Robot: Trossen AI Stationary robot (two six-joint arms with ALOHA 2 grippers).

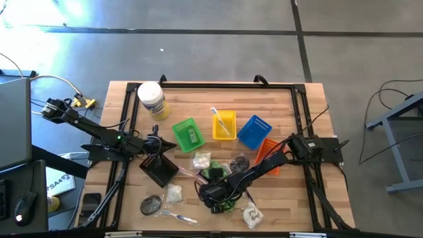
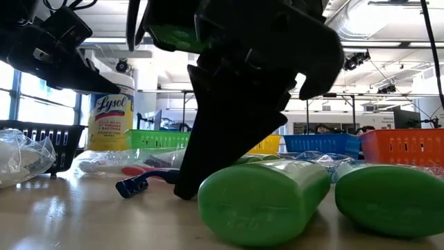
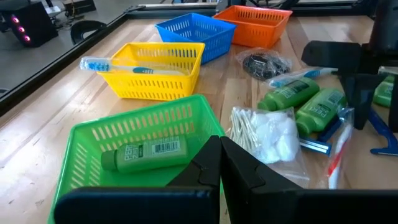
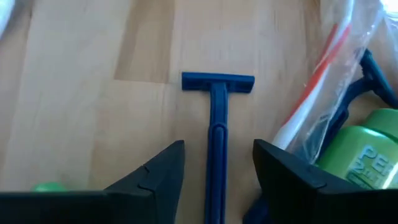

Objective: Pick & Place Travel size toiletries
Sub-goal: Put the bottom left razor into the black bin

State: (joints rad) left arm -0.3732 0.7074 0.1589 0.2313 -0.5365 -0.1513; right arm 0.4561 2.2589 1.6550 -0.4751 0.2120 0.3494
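A: Right gripper [image 4: 214,168]?
B: Jaws apart, straddling the blue plastic razor [image 4: 216,118] on the wooden table [image 4: 81,99], not clamped.
A: Left gripper [image 3: 221,165]?
B: Fingers together, empty, by the green mesh tray [image 3: 93,134] containing one green tube [image 3: 144,154].

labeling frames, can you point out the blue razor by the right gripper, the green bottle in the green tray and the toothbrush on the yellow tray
blue razor [image 4: 217,118], right wrist view, on its handle below the head
green bottle [image 3: 146,153], left wrist view, on its label
toothbrush [image 3: 134,65], left wrist view, mid-handle, across the yellow tray's rim
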